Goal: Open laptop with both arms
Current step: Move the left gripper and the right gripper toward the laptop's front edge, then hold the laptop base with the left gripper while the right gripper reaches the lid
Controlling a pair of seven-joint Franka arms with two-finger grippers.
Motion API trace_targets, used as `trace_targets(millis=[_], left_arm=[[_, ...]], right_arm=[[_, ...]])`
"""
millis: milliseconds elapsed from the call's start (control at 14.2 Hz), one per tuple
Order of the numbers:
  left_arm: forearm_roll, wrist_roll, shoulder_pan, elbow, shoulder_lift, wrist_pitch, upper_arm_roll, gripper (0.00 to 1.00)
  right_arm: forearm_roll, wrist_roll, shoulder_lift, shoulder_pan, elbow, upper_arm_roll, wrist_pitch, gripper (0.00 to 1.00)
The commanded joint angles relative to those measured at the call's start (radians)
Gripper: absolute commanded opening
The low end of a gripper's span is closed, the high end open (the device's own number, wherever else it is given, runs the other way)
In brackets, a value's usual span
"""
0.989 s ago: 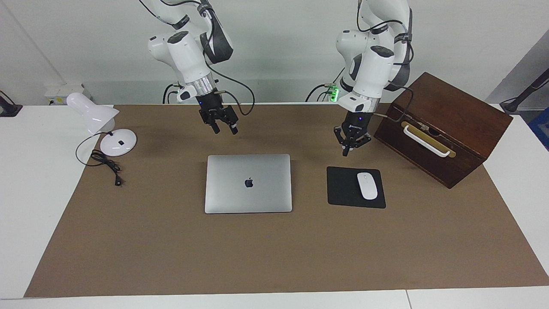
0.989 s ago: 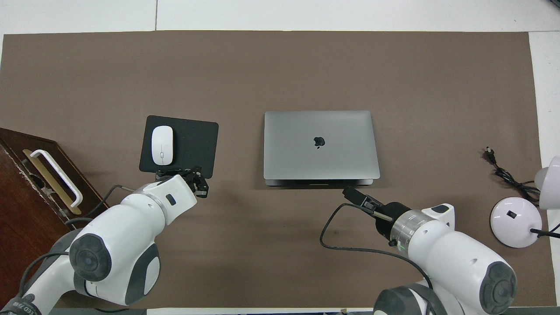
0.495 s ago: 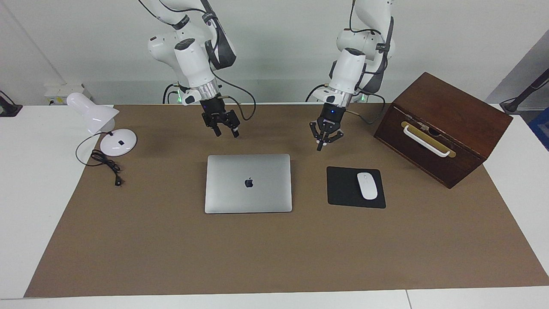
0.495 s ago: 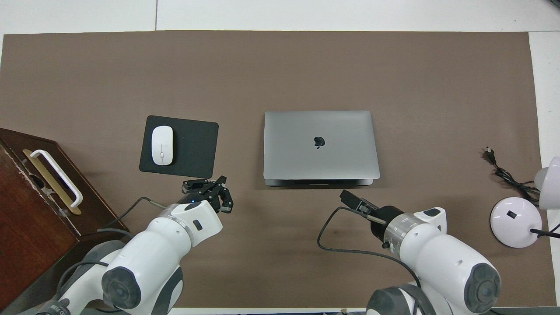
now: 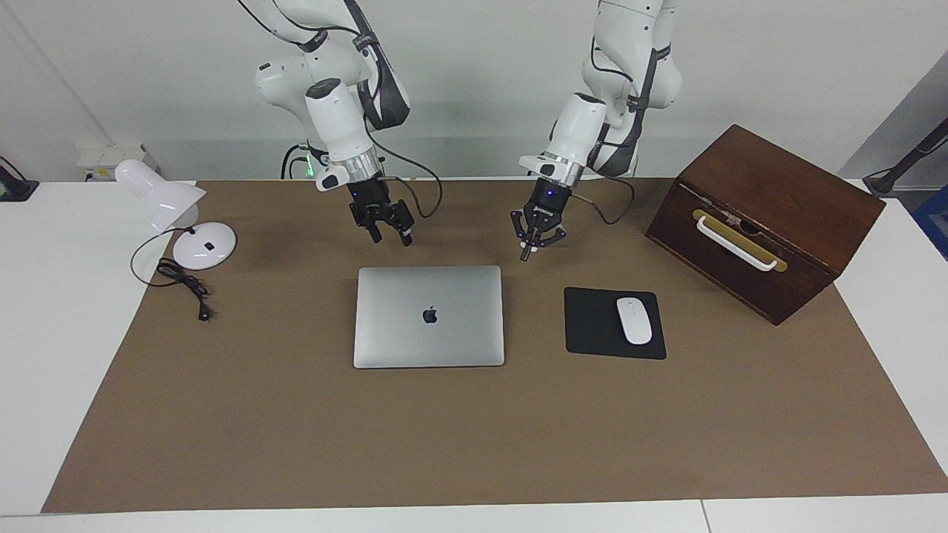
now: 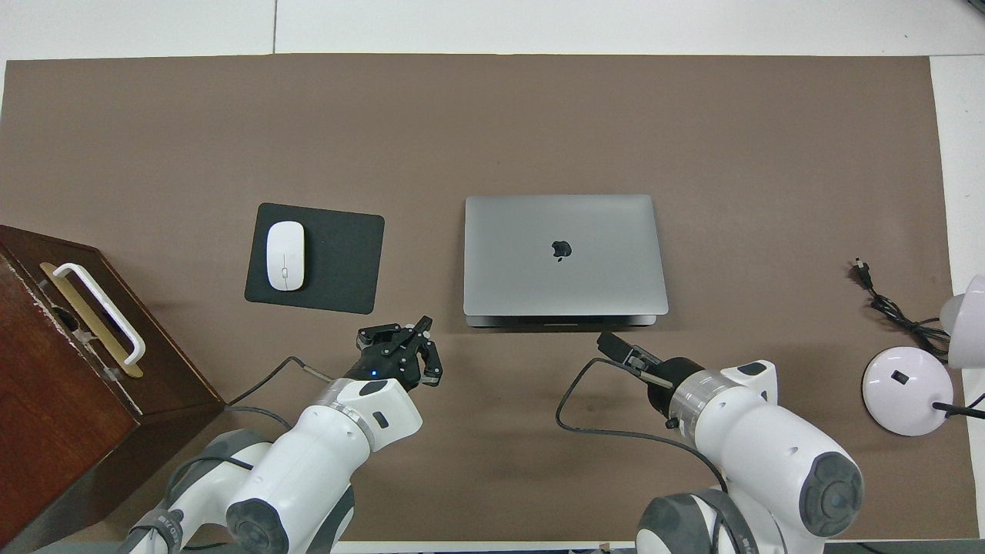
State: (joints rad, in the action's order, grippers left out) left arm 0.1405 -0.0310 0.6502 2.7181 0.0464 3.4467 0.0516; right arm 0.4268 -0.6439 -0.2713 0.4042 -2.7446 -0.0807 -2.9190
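Laptop (image 5: 429, 316) closed, flat on surface (image 5: 296, 429). Left claw (image 5: 530, 248) shut, above surface near laptop's robot-side corner. Right claw (image 5: 390, 235) open, just above laptop's robot-side edge; neither touches.

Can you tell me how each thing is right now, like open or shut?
laptop: shut, flat on the mat.
wooden box: lid shut.
lamp: unplugged, plug lying on the mat.
mouse: resting on the mouse pad.
left gripper: up in the air, holding nothing.
right gripper: open, holding nothing.
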Motion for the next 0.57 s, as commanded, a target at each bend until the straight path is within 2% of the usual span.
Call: trace_targets(millis=[0, 141, 495], left_arm=[[0.017, -0.006, 0.043, 0.011, -0.026, 0.058, -0.016, 0.00], [0.019, -0.006, 0.052, 0.009, -0.033, 0.058, -0.016, 0.00], [0.018, -0.007, 0.055, -0.070, -0.129, 0.057, -0.015, 0.00]], right_arm=[[0.026, 0.001, 0.043, 0.004, 0.028, -0.005, -0.031, 1.00], [0.026, 0.003, 0.056, 0.004, 0.040, -0.005, -0.031, 1.00], [0.026, 0.001, 0.102, 0.004, 0.052, -0.007, -0.071, 1.00]])
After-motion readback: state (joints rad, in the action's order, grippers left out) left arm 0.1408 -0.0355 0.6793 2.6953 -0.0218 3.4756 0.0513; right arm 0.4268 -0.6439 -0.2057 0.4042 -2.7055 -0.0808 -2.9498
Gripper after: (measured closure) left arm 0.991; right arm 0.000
